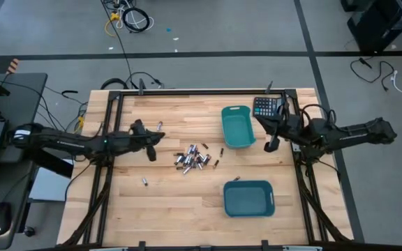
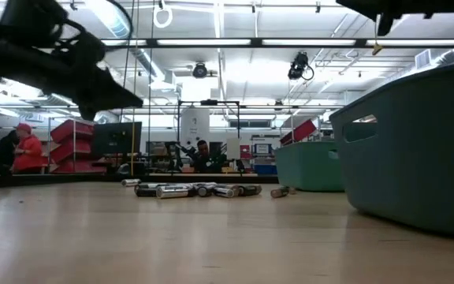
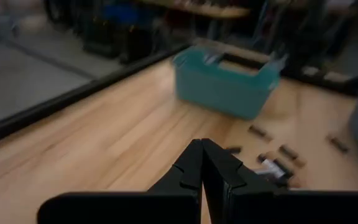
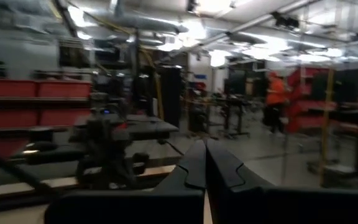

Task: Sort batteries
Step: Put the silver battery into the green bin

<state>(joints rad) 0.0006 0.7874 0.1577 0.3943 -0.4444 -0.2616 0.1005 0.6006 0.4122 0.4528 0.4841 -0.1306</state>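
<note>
The left gripper (image 1: 153,155) hangs above the table (image 1: 166,209) with its fingers (image 3: 194,165) pressed together on nothing. Just ahead of their tips, toward the table's middle, lies the pile of batteries (image 1: 192,158), a loose heap of silvery and dark cells; a few strays sit past the heap toward the far bin (image 1: 238,127), one lone cell (image 1: 145,182) lies on the near side of the fingers, and another (image 1: 160,126) rests beside the arm on its far side. Nothing stands between the tips and the heap.

The right gripper (image 1: 271,146) hovers at the table's right edge, fingers likewise closed and empty, pointing out toward the room. The far bin sits just beside these fingers, toward the middle, and a black calculator (image 1: 265,107) lies behind them near the far corner. The near bin (image 1: 248,198) stands well apart from both grippers, with one small cell (image 1: 236,178) beside its far rim.

From above, both teal bins show bare floors with no batteries inside.
</note>
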